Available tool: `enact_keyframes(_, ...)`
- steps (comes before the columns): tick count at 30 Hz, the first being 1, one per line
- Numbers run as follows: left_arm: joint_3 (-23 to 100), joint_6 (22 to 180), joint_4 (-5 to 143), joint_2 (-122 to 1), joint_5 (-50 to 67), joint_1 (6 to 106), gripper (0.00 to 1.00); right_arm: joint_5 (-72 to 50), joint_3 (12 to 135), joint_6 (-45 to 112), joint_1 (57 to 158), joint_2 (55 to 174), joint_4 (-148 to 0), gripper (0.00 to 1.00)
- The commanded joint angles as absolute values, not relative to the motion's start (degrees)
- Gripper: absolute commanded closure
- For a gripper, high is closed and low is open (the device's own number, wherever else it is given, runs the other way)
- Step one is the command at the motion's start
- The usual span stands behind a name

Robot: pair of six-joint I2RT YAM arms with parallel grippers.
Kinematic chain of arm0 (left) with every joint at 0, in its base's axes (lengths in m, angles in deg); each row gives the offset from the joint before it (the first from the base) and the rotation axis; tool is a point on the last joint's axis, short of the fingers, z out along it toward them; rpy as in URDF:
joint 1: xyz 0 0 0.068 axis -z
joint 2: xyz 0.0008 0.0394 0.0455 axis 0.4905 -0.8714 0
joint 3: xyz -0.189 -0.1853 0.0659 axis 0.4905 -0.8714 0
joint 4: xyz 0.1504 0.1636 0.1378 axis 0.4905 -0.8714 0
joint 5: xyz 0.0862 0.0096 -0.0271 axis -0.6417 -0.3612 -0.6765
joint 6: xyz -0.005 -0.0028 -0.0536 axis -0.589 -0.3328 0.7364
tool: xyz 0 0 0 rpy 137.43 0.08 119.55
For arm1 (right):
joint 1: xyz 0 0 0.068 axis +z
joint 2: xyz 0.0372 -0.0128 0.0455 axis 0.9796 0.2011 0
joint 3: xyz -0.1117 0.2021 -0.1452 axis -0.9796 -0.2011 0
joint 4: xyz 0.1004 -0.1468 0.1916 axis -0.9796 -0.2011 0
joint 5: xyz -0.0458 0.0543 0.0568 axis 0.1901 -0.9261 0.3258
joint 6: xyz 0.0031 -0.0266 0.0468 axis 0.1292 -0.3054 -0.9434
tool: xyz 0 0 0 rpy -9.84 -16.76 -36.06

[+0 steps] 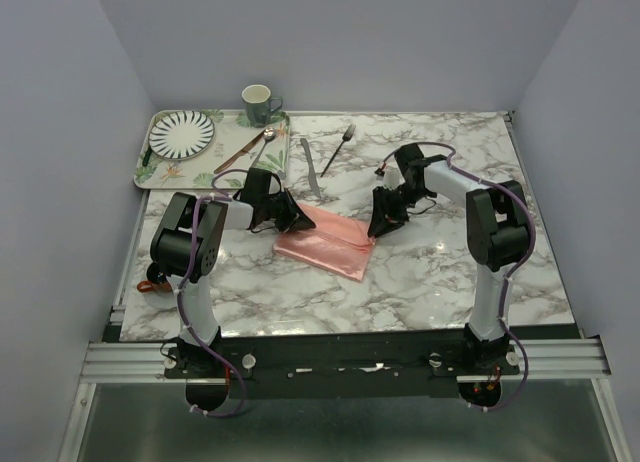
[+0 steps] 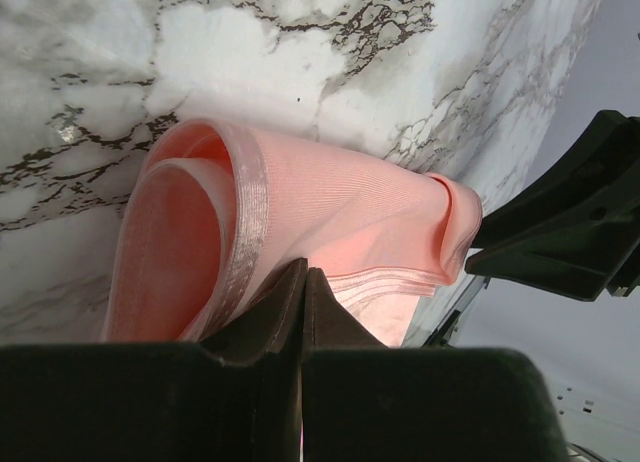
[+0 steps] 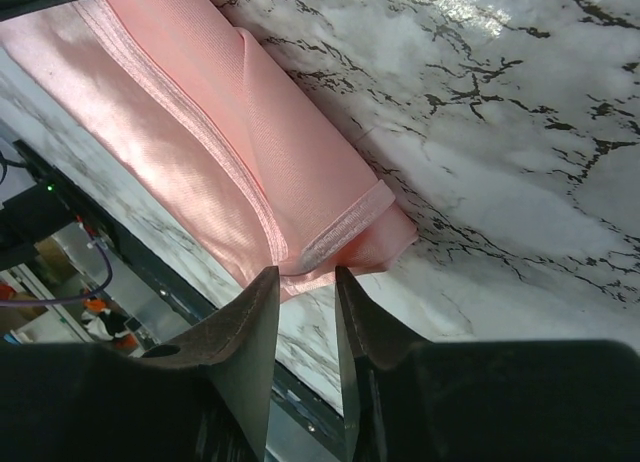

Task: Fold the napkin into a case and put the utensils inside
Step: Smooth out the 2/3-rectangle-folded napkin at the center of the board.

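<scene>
- The napkin (image 1: 325, 239), salmon pink, lies folded into a long strip on the marble table (image 1: 430, 282), running from upper left to lower right between the two grippers
- At its upper-left end the layers curl up off the marble into a loose loop
- The left gripper (image 1: 296, 221) sits at that end, its fingers pressed together and pinching the napkin's layered edge
- The right gripper (image 1: 379, 228) is at the napkin's right corner, fingers a narrow gap apart with the hemmed corner at the gap; I cannot tell whether they nip the cloth
- The knife (image 1: 310, 167) and fork (image 1: 339, 149) lie on bare marble beyond the napkin, apart from it
- A tray (image 1: 145, 162) at far left holds a striped plate (image 1: 181, 132) and a green mug (image 1: 258, 104)
</scene>
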State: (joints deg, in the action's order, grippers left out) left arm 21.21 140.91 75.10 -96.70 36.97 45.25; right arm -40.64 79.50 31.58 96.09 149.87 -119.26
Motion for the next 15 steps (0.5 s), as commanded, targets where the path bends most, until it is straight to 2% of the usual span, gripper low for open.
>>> enact_keyframes(1, 18.75, 138.59, 71.35, -98.39, 33.02, 45.46, 0.91, -40.74, 80.84, 29.81, 95.98, 149.66, -117.8, 0.65)
enact_keyframes(6, 18.48, 138.51, 71.35, -98.22, 32.85, 45.46, 0.91, -42.06, 81.81, 29.19, 96.15, 151.07, -117.72, 0.73)
enact_keyframes(9, 18.22, 138.51, 71.44, -97.87, 32.67, 45.37, 0.91, -42.58, 81.37, 28.93, 96.15, 150.54, -117.63, 0.73)
enact_keyframes(15, 17.78, 138.68, 71.7, -97.87, 32.67, 45.46, 0.91, -42.5, 81.02, 27.78, 96.07, 150.8, -117.45, 0.61)
